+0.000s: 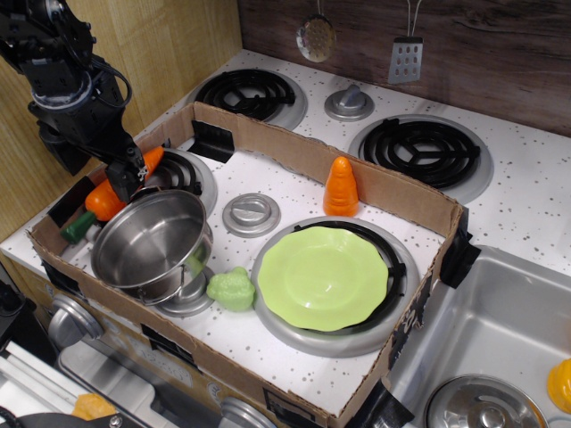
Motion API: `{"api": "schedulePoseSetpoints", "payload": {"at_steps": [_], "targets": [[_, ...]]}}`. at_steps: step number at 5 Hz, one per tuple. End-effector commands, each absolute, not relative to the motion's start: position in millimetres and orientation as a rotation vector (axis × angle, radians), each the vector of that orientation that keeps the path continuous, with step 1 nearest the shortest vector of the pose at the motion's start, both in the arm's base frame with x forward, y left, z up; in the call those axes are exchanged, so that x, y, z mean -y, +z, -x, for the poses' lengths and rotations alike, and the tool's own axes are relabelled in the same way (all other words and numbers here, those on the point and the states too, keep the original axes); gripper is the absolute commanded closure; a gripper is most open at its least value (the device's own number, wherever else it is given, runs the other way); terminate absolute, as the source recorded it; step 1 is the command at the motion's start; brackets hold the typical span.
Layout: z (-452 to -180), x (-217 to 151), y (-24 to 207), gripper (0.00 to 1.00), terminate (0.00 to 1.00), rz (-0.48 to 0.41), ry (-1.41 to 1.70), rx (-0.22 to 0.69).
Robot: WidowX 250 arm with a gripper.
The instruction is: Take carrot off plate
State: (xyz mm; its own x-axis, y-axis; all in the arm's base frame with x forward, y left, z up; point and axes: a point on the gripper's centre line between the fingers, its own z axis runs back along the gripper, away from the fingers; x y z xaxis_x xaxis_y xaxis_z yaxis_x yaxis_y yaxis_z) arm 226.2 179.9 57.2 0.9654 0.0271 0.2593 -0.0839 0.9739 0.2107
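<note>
Carrot (105, 198) is the business here, and it already lies well clear of the plate (323, 277), down at the far left of the cardboard tray (303, 153), its green end low toward the tray's left wall and its orange tip reaching up past the left burner (178, 171).

Nearest the camera, along the front of the bench (535, 205), the steel pot (150, 242) sits tilted on its burner knob, with a small lumpy green toy (232, 288) just beside it. The plate rests bare on the front right burner, nothing on it, so the main part of the job looks done and only the letting go and backing off seems left.

A step further back, a stubby orange cone (340, 186) stands upright against the tray's rear wall, well apart from the carrot.

At the left, the black pincer (125, 176) comes down over the middle of the carrot, just behind the pot's rim. Its tips are dark against dark, so whether it grips the carrot or has eased wide I cannot tell; the carrot seems to rest on the tray floor.

Beyond the tray lie two more burners, and a strainer and grater hang on the back wall.
</note>
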Motion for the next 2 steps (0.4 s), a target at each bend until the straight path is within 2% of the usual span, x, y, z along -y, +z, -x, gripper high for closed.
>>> {"api": "schedulePoseSetpoints", "payload": {"at_steps": [1, 2], "targets": [[-237.7, -181.0, 82.1, 0.0, 0.0, -0.264, 0.038, 0.285], [-245.8, -174.3, 86.0, 0.0, 1.0, -0.255, 0.032, 0.268]]}}
